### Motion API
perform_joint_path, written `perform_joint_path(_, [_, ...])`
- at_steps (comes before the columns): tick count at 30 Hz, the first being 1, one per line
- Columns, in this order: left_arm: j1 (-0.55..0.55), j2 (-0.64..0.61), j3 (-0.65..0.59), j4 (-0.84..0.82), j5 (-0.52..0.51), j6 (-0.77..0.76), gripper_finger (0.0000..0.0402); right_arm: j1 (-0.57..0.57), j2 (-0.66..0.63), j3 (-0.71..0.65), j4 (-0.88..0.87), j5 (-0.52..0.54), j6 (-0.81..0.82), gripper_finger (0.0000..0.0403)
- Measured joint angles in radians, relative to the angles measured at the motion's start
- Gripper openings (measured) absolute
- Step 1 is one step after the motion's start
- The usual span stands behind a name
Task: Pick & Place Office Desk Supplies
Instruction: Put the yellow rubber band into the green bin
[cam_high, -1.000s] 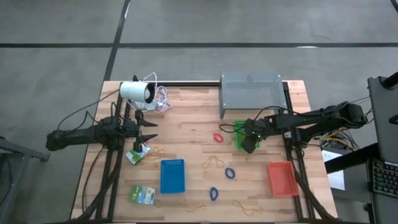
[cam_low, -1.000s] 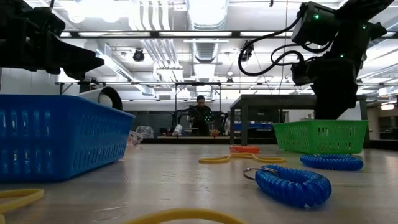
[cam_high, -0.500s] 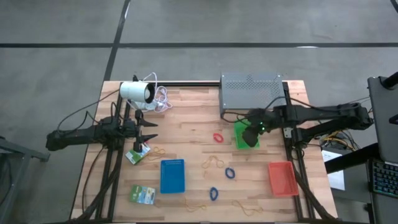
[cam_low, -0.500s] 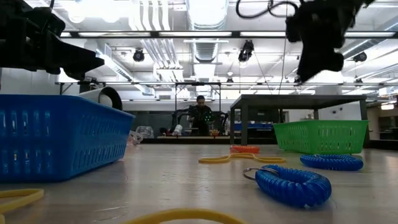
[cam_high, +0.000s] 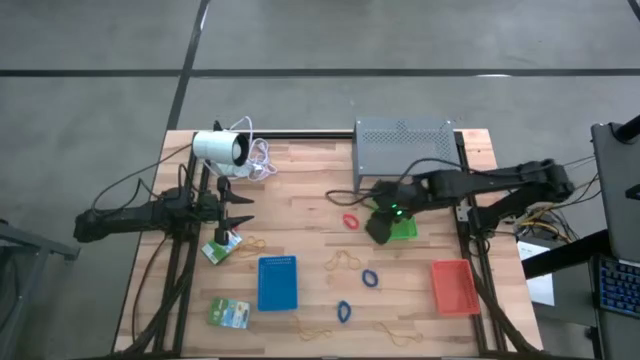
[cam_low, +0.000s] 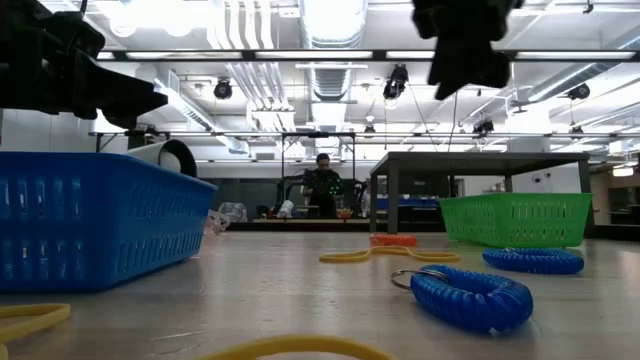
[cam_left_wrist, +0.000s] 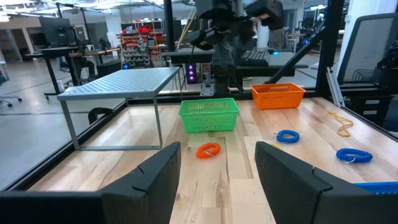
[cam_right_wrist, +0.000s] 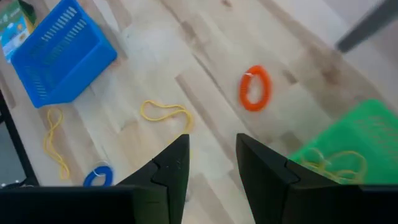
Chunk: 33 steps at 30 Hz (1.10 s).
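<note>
The right gripper (cam_high: 380, 226) partly hides the green tray (cam_high: 404, 226), its fingers apart and empty; yellow bands lie inside the tray. Left of that tray: one red loop (cam_high: 351, 221), two blue loops (cam_high: 370, 277), two packets (cam_high: 222, 248). The left gripper (cam_high: 240, 208) waits half open.

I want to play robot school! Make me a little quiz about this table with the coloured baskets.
1. True or false: the blue plastic basket has rubber bands in it.
2. Which basket holds tan-yellow rubber bands? A red B green C blue
3. Fill in: the small red coiled loop lies on the wooden ____.

Key:
1. False; it looks empty from above.
2. B, the green plastic basket, seen past the right gripper, which is open and holds nothing.
3. Table.
</note>
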Motion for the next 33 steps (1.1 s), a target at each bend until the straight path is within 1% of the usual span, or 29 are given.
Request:
perform_joint_path(4, [0.000, 0.000, 0.000, 0.000, 0.000, 0.000, 0.0212, 0.031, 0.128, 0.080, -0.005, 0.000, 0.002, 0.0134])
perform_joint_path(11, [0.000, 0.000, 0.000, 0.000, 0.000, 0.000, 0.0212, 0.087, 0.338, 0.231, -0.087, 0.001, 0.041, 0.0134])
perform_joint_path(17, [0.000, 0.000, 0.000, 0.000, 0.000, 0.000, 0.0212, 0.131, 0.471, 0.312, -0.140, 0.003, 0.043, 0.0134])
perform_joint_path(21, [0.000, 0.000, 0.000, 0.000, 0.000, 0.000, 0.0212, 0.151, 0.509, 0.328, -0.142, 0.013, 0.093, 0.0134])
perform_joint_path(24, [0.000, 0.000, 0.000, 0.000, 0.000, 0.000, 0.0212, 0.158, 0.512, 0.325, -0.139, 0.028, 0.123, 0.0134])
perform_joint_path(28, [0.000, 0.000, 0.000, 0.000, 0.000, 0.000, 0.0212, 0.167, 0.530, 0.301, -0.121, 0.029, 0.137, 0.0134])
perform_joint_path(33, [0.000, 0.000, 0.000, 0.000, 0.000, 0.000, 0.0212, 0.168, 0.582, 0.292, -0.089, 0.029, 0.137, 0.0134])
